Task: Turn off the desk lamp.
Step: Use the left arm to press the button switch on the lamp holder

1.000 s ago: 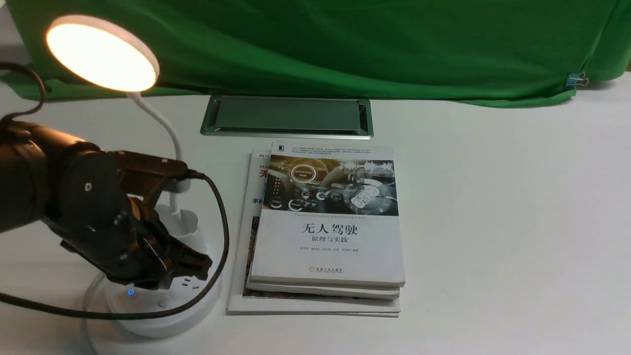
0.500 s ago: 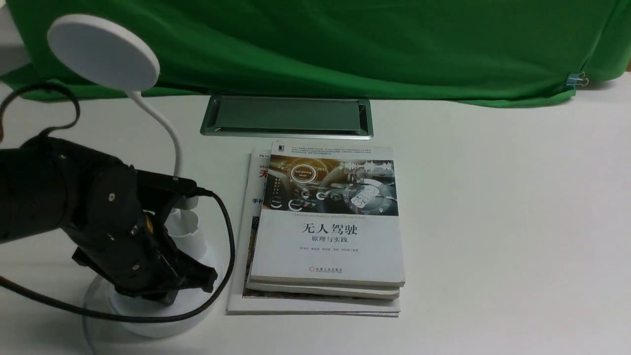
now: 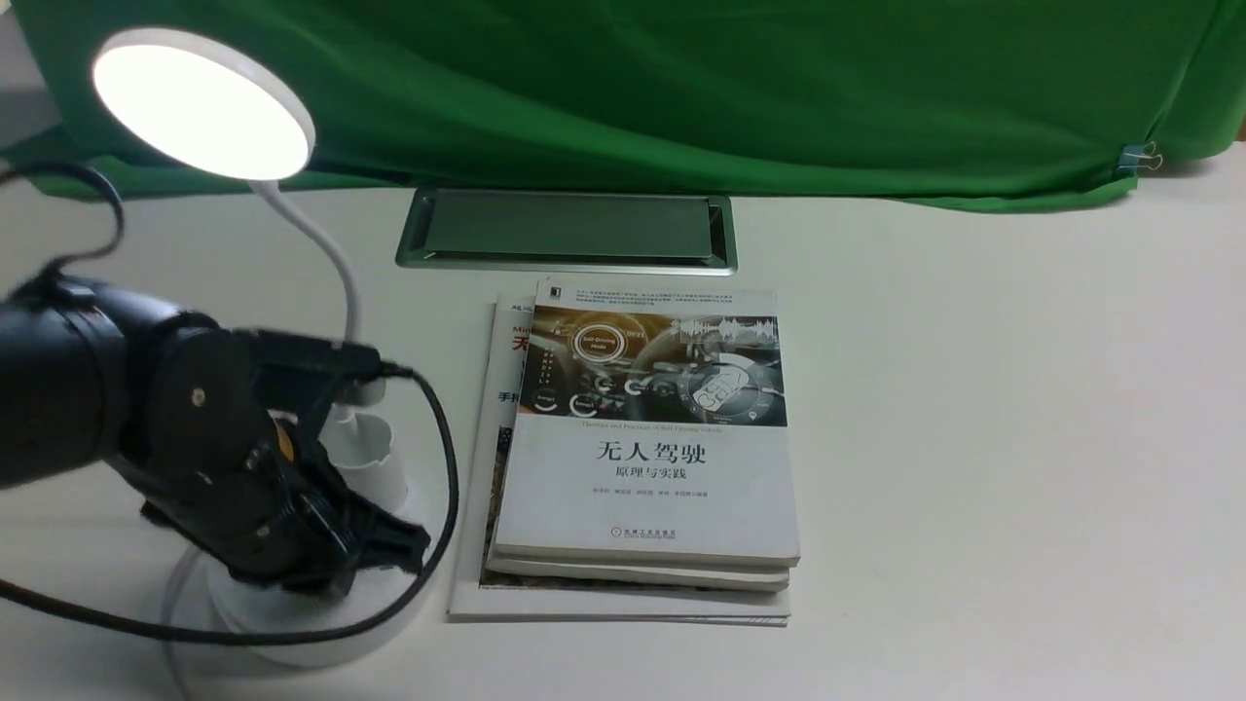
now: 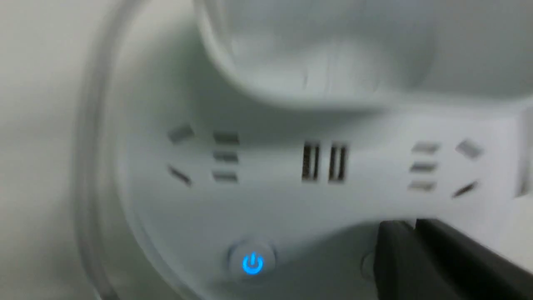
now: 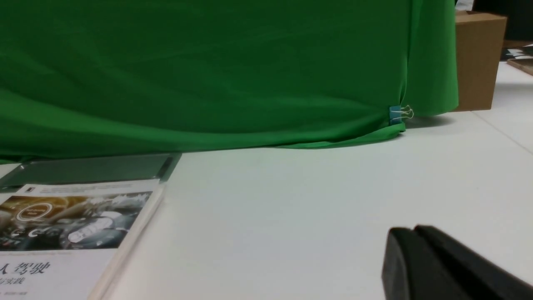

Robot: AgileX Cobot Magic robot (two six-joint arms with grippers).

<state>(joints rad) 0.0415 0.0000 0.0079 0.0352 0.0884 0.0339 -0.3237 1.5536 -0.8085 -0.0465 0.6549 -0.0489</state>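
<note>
Low at the front view's left, the left gripper (image 3: 401, 545), closed on nothing, hangs over the base of the desk lamp (image 3: 373, 465); the lamp head (image 3: 200, 102) glows at upper left, so the switch-off looks unfinished; the next move probably calls for one firm press on a base button.
</note>
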